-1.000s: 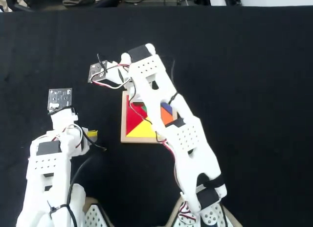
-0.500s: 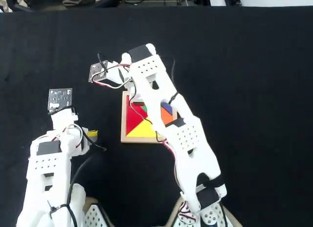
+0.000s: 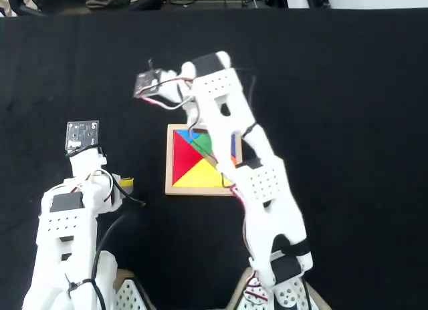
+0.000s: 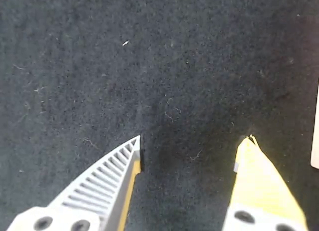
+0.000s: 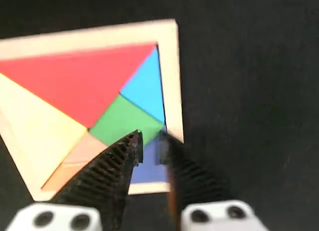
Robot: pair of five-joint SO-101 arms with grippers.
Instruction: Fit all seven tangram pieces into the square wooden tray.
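Hovering right over the tray's edge, the right gripper (image 5: 148, 141) has its jaws pinched almost together with nothing between them. Its tips sit above the green square (image 5: 124, 121) and the dark blue piece (image 5: 149, 169), close to the rim. The left gripper (image 4: 193, 141) is spread wide and empty over the black cloth (image 4: 149, 52), off to the side of the tray (image 3: 170, 164).

The tray sits mid-table and looks pretty much packed: red triangle (image 5: 84, 76), yellow triangle (image 5: 35, 126), light blue triangle (image 5: 144, 86) and orange piece (image 5: 75, 164), all lying flat.

My guess is these are thin, stiff, light wooden tiles with slick painted tops. Seated flush like that, there's no edge to pinch, so a fingertip nudge on top or at a raised corner is probably the only way in.

I can only count six colours. The right arm (image 3: 261, 183) covers the tray's right side from above, and the fingers block that corner up close, so I can't tell about the seventh.
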